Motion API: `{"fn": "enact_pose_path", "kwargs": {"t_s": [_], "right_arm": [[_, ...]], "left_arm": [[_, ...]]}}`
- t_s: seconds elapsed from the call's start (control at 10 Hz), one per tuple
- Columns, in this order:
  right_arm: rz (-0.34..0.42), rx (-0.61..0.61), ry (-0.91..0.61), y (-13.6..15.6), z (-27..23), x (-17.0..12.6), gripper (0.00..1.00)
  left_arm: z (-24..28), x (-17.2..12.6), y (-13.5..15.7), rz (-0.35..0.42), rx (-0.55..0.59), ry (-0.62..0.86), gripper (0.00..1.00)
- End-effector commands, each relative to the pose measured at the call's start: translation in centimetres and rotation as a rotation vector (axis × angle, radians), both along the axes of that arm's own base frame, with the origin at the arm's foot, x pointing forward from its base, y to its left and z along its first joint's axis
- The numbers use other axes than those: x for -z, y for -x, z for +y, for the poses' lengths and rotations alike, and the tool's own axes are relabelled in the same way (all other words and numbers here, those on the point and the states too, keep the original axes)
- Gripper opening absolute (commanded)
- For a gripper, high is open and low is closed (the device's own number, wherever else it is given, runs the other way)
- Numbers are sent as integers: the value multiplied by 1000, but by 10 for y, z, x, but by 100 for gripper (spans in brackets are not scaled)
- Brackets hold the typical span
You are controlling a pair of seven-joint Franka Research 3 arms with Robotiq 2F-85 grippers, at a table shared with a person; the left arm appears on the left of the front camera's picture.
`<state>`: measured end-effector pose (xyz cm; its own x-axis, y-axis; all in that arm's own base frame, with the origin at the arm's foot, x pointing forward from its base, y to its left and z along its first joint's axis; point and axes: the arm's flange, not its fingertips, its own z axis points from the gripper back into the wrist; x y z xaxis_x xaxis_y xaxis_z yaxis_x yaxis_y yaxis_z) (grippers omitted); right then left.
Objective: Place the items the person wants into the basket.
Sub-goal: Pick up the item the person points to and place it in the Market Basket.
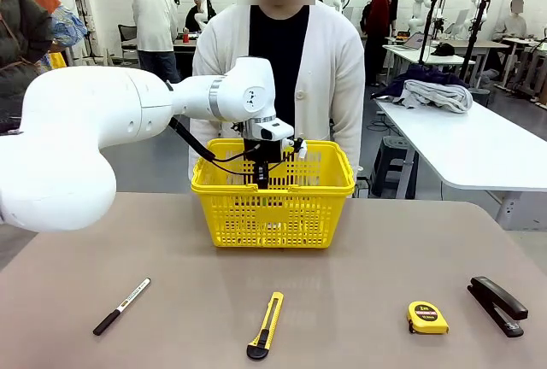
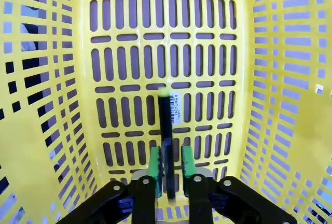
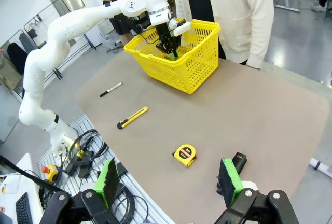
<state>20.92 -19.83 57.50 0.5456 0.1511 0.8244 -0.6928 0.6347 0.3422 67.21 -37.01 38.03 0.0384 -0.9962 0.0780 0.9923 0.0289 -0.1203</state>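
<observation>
My left gripper (image 1: pixel 261 177) reaches down inside the yellow basket (image 1: pixel 273 188), shut on a black pen (image 2: pixel 165 115) with a yellow tip. The pen stands between the green pads (image 2: pixel 154 161), pointing at the basket floor (image 2: pixel 207 79). A white-barrelled pen with a black cap (image 1: pixel 121 306) lies on the table at the front left. A yellow-and-black utility knife (image 1: pixel 266 325) lies at the front centre. The person (image 1: pixel 278 61) in a white cardigan stands right behind the basket. My right gripper (image 3: pixel 168 182) hangs open off the table's near right, with nothing between its fingers.
A yellow tape measure (image 1: pixel 426 317) and a black stapler (image 1: pixel 497 304) lie at the front right of the brown table (image 1: pixel 359 258). The basket stands at the far middle edge. A white table (image 1: pixel 479 147) with clothes stands behind at the right.
</observation>
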Motion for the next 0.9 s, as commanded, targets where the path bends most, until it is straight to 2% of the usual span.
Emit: {"fn": "enact_pose_path", "kwargs": {"t_s": [0.0, 0.2, 0.3, 0.4, 0.8], "right_arm": [[-22, -8, -15, -1, 0, -2, 100], [-22, -8, -15, -1, 0, -2, 100], [-22, -8, -15, -1, 0, -2, 100], [-22, -8, -15, -1, 0, -2, 100], [-22, -8, -15, -1, 0, -2, 100]], "left_arm": [[-11, -9, -20, -5, 4, -30, 100], [-11, -8, -18, -3, 6, -33, 100], [-11, -8, -18, 0, 5, -34, 94], [-11, -7, -17, 2, 4, -35, 100], [-12, -7, -16, 5, 1, -31, 100]]}}
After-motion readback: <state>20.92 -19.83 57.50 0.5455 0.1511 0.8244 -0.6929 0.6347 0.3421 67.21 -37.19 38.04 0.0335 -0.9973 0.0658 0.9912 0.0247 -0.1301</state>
